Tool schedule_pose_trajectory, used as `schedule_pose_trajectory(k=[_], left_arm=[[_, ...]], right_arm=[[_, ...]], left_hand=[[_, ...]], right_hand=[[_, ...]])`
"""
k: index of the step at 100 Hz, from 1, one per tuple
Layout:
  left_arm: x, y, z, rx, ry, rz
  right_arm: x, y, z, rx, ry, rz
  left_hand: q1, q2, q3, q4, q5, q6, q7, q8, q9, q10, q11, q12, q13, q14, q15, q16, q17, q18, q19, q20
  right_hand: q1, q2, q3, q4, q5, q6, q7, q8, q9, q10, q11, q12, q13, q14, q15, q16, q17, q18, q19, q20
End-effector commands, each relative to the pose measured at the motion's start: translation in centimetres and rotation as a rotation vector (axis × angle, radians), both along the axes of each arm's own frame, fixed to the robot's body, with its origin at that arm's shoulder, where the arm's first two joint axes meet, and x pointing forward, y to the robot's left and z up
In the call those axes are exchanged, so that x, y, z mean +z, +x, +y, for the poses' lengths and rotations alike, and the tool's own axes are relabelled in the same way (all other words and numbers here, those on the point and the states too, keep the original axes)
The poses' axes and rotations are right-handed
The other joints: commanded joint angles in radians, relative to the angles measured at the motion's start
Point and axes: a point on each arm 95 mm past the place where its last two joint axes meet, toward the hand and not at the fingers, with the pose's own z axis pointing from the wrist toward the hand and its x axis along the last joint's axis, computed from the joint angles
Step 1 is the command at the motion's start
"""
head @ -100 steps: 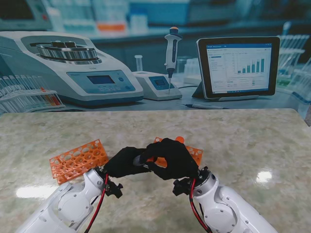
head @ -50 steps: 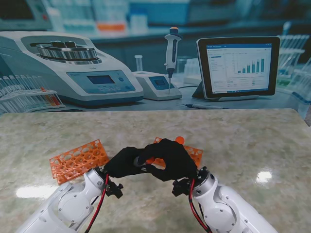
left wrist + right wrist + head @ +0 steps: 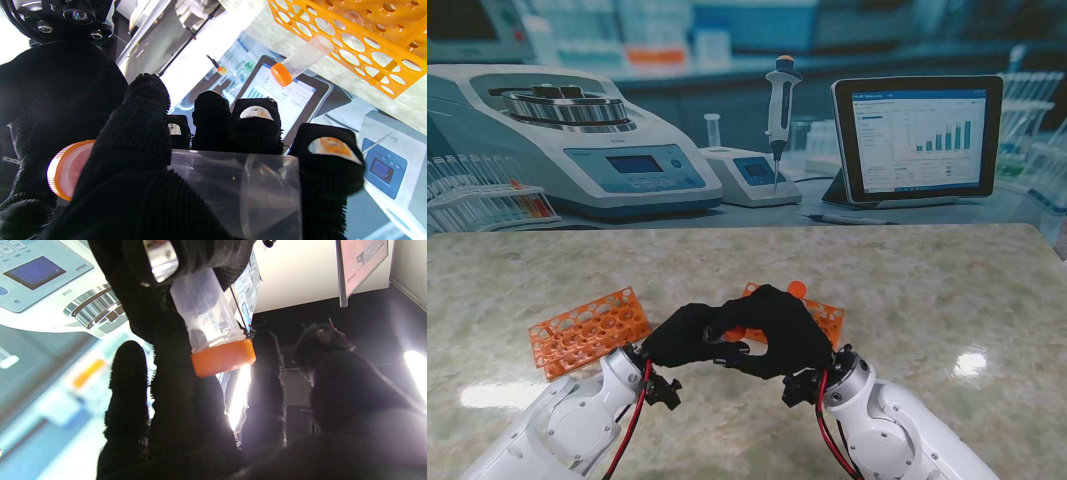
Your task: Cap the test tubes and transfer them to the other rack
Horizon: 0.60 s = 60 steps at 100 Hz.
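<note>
Our left hand [image 3: 689, 335] and right hand [image 3: 777, 328] meet over the middle of the counter [image 3: 927, 290], black-gloved fingers interlaced at the tips, both forearms rising from the near corners. The left hand is wrapped around a clear test tube [image 3: 233, 190], thumb across it; the tube's orange cap [image 3: 65, 168] points toward the right hand. In the right wrist view the cap [image 3: 223, 358] sits on the tube's mouth, with our right fingers [image 3: 267, 373] curled beside it; whether they press it we cannot tell. One orange rack [image 3: 587, 330] lies on the left; another rack [image 3: 827, 315], behind the right hand, holds a capped tube [image 3: 300, 60]. The marbled counter ends at a laboratory backdrop [image 3: 747, 110].
</note>
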Motion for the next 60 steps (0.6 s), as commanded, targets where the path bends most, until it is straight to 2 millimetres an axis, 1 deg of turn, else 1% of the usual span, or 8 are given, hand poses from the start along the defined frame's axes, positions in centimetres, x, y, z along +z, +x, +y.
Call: schedule_pose_trajectory(k=[1, 4, 7, 20, 34, 37, 57, 60], left_arm=[[0.4, 0.03, -0.2, 0.001, -0.006, -0.005], [0.41, 0.02, -0.2, 0.001, -0.006, -0.005], [0.41, 0.02, -0.19, 0.001, -0.005, -0.006], [0.4, 0.04, -0.19, 0.001, -0.005, -0.005], [0.4, 0.04, -0.2, 0.001, -0.004, -0.004], [0.4, 0.05, -0.19, 0.001, -0.004, -0.004], [0.4, 0.04, -0.18, 0.0, -0.004, -0.004], [0.4, 0.04, -0.18, -0.001, -0.004, -0.004]], right_arm=[[-0.31, -0.55, 0.31, 0.014, -0.004, 0.008], [-0.29, -0.56, 0.3, 0.013, -0.006, 0.007], [-0.27, -0.57, 0.28, 0.011, -0.006, 0.005], [-0.16, -0.58, 0.22, 0.003, -0.004, -0.002], [-0.07, -0.59, 0.13, -0.007, -0.005, -0.006], [-0.04, -0.59, 0.12, -0.008, -0.006, -0.006], [0.13, -0.63, 0.09, -0.011, -0.008, -0.013], [0.15, -0.63, 0.1, -0.011, -0.008, -0.015]], left_hand=[[0.034, 0.052, 0.002, -0.007, 0.002, -0.04, 0.035, 0.058, -0.019, -0.045, -0.001, 0.016, -0.006, -0.035, -0.007, 0.0, 0.037, -0.081, 0.1, 0.001], [0.034, 0.053, 0.002, -0.007, 0.002, -0.04, 0.035, 0.058, -0.019, -0.045, -0.001, 0.016, -0.006, -0.035, -0.007, 0.0, 0.037, -0.081, 0.1, 0.001], [0.034, 0.052, 0.002, -0.007, 0.002, -0.04, 0.035, 0.058, -0.019, -0.045, -0.001, 0.016, -0.007, -0.035, -0.007, 0.0, 0.037, -0.081, 0.1, 0.001], [0.033, 0.054, 0.001, -0.007, 0.001, -0.04, 0.035, 0.058, -0.019, -0.045, -0.001, 0.016, -0.007, -0.036, -0.007, 0.0, 0.037, -0.081, 0.1, 0.001], [0.034, 0.054, 0.001, -0.006, 0.001, -0.041, 0.035, 0.058, -0.019, -0.046, -0.001, 0.015, -0.007, -0.036, -0.008, 0.0, 0.035, -0.081, 0.098, 0.001], [0.034, 0.053, 0.001, -0.007, 0.001, -0.041, 0.035, 0.058, -0.019, -0.046, -0.001, 0.015, -0.007, -0.036, -0.008, 0.0, 0.034, -0.081, 0.098, 0.001], [0.035, 0.054, 0.001, -0.006, 0.001, -0.041, 0.035, 0.058, -0.02, -0.045, -0.002, 0.015, -0.007, -0.036, -0.008, 0.0, 0.034, -0.08, 0.097, 0.002], [0.034, 0.054, 0.0, -0.006, 0.001, -0.041, 0.035, 0.058, -0.019, -0.045, -0.001, 0.015, -0.007, -0.036, -0.008, 0.0, 0.034, -0.08, 0.097, 0.002]], right_hand=[[-0.027, 0.034, -0.016, 0.022, -0.002, 0.01, -0.028, 0.013, 0.011, -0.139, 0.023, -0.017, -0.035, -0.029, -0.061, -0.03, -0.029, 0.03, -0.012, -0.013], [-0.037, 0.042, -0.019, 0.023, -0.004, 0.011, -0.035, 0.012, 0.003, -0.139, 0.019, -0.018, -0.044, -0.029, -0.066, -0.033, -0.038, 0.035, -0.013, -0.013], [-0.047, 0.051, -0.024, 0.034, 0.002, 0.015, -0.078, 0.049, -0.004, -0.137, 0.013, -0.023, -0.052, -0.026, -0.076, -0.042, -0.051, 0.04, -0.014, -0.007], [-0.081, 0.087, -0.034, 0.053, -0.006, 0.02, -0.132, 0.056, -0.029, -0.139, -0.007, -0.036, -0.097, -0.014, -0.107, -0.063, -0.111, 0.062, -0.03, -0.005], [-0.124, 0.134, -0.052, 0.099, -0.009, 0.034, -0.215, 0.1, -0.067, -0.136, -0.037, -0.063, -0.149, 0.003, -0.145, -0.106, -0.176, 0.084, -0.064, -0.015], [-0.135, 0.139, -0.054, 0.117, -0.01, 0.037, -0.232, 0.112, -0.073, -0.136, -0.043, -0.07, -0.159, 0.007, -0.154, -0.115, -0.188, 0.087, -0.07, -0.019], [-0.154, 0.146, -0.073, 0.116, -0.051, 0.046, -0.271, 0.112, -0.113, -0.131, -0.073, -0.093, -0.187, 0.014, -0.171, -0.134, -0.226, 0.097, -0.085, -0.028], [-0.155, 0.147, -0.076, 0.116, -0.056, 0.036, -0.278, 0.109, -0.115, -0.131, -0.077, -0.098, -0.187, 0.016, -0.171, -0.136, -0.229, 0.099, -0.086, -0.029]])
